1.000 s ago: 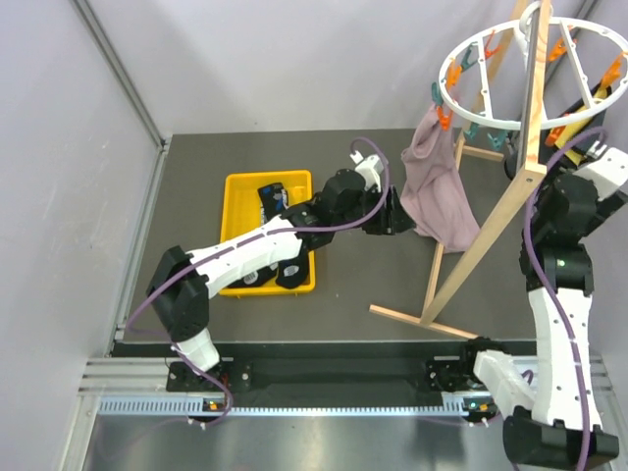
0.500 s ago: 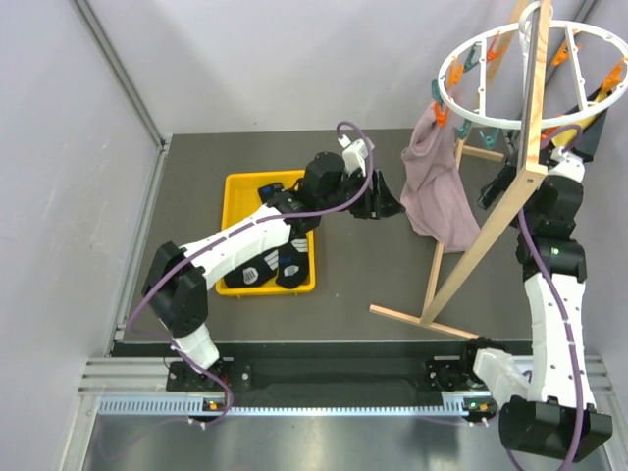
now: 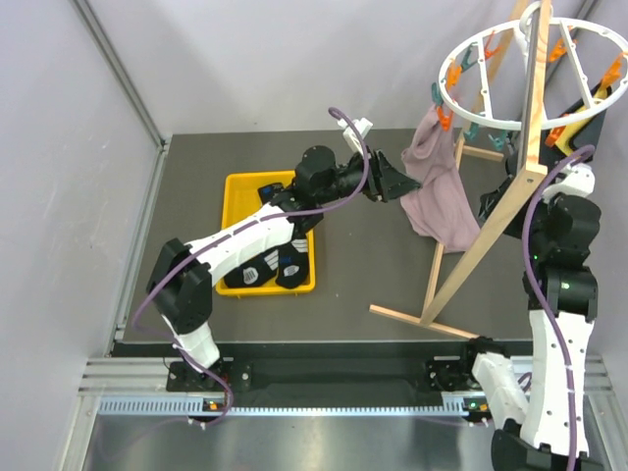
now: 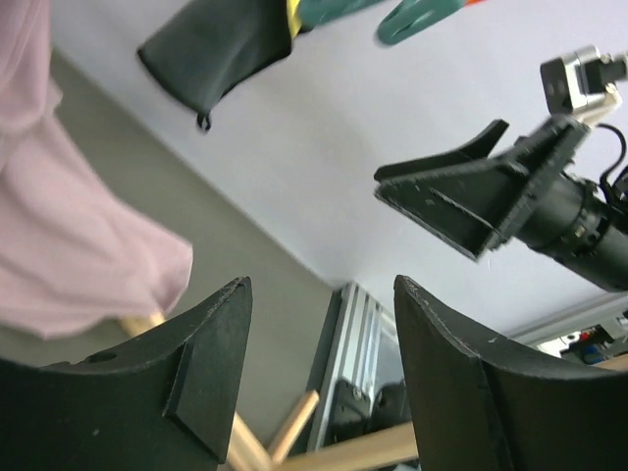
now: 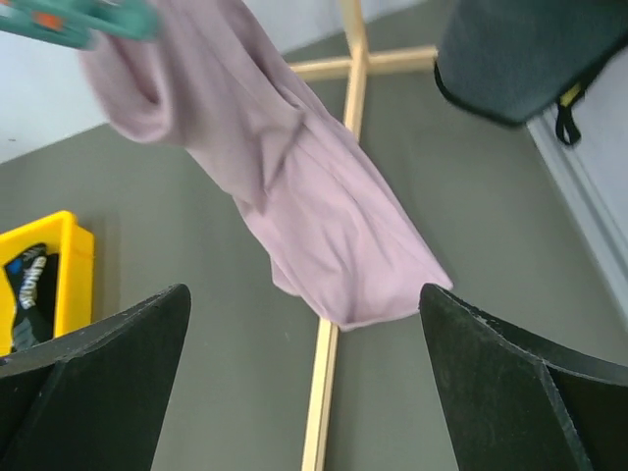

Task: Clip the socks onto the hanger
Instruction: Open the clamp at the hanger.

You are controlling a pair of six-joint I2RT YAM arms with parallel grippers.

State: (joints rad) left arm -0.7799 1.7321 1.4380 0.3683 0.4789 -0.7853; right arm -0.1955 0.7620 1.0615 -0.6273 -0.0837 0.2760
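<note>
Socks [image 3: 273,267] lie in yellow tray [image 3: 235,201], centre-left of top view. Long axis roughly up-down in frame, middle hidden under left arm. Hanger [image 3: 496,122] at upper right. Left gripper [image 3: 394,183] reaches rightward past tray to pink garment [image 3: 437,196], jaws apart, empty. Right arm upright at right edge, right gripper [image 5: 304,294] beside wooden frame [image 3: 481,245], jaws spread, empty.

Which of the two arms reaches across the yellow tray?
The left arm: its white links pass over the yellow tray toward the pink garment. The right arm stands apart, beside the wooden frame.
</note>
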